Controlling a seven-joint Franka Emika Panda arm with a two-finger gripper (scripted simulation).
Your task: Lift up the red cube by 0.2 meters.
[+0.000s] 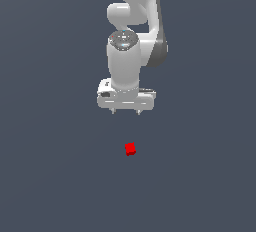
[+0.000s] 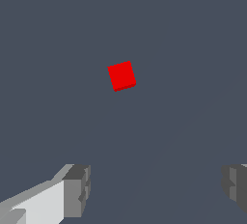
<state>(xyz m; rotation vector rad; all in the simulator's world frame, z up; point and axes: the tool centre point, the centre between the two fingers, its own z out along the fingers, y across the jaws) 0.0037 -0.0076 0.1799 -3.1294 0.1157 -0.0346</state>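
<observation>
One red cube (image 1: 130,149), one gripper (image 1: 126,111).

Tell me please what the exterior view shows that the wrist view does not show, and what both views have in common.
Only the exterior view shows the white arm and the whole gripper hanging apart from the red cube, which lies further down in that picture. Only the wrist view shows the grey inner pads of the fingers close up, set wide apart with nothing between them, and that the cube sits turned askew to the line between the fingers. Both show the cube alone on the plain dark grey floor, untouched.
</observation>
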